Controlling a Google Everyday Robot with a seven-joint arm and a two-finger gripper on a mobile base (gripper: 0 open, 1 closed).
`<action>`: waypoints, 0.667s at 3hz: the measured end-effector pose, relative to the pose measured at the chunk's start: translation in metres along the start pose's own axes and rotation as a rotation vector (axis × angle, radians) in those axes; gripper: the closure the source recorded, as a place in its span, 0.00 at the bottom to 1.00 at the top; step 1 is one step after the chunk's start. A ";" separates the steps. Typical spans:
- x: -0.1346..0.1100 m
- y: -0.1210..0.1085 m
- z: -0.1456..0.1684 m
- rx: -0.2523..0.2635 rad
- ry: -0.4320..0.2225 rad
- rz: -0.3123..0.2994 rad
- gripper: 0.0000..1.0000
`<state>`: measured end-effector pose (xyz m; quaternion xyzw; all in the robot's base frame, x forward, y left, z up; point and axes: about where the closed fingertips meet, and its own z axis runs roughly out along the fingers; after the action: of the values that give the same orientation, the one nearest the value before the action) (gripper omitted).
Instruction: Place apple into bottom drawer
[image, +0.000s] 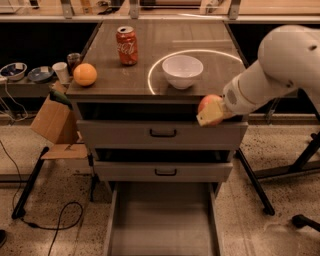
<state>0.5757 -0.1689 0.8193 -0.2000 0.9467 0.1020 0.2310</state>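
Gripping the apple (207, 101) in the hand (210, 113), clamped around it, just off the front edge of the bench (210, 45) near its right corner. Hanging in the air level with the face of the top drawer (125, 134), well above the bottom drawer (113, 220). Pulled out toward the camera, that lowest tray, plain grey floor showing, side walls running down to the lower border and cut off there, front lip out of view. Stacked between the two, the middle drawer (125, 171), black handle at its centre. Open room right of the cabinet down to the speckled floor, narrowed by a black slanted leg (255, 182) near the open tray's right wall. Sitting back on the bench top, well apart from the hand: white bowl (182, 71), red soda can (127, 45), orange (85, 74) at the left edge. Partly covering the apple, pale finger pads, with only its red upper side showing. Cropped at the right border, much of the white arm (280, 65).
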 end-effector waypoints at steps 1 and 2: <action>0.029 0.022 0.042 -0.036 0.045 -0.095 1.00; 0.052 0.049 0.088 -0.090 0.078 -0.198 1.00</action>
<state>0.5481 -0.1169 0.7223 -0.3065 0.9250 0.1130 0.1940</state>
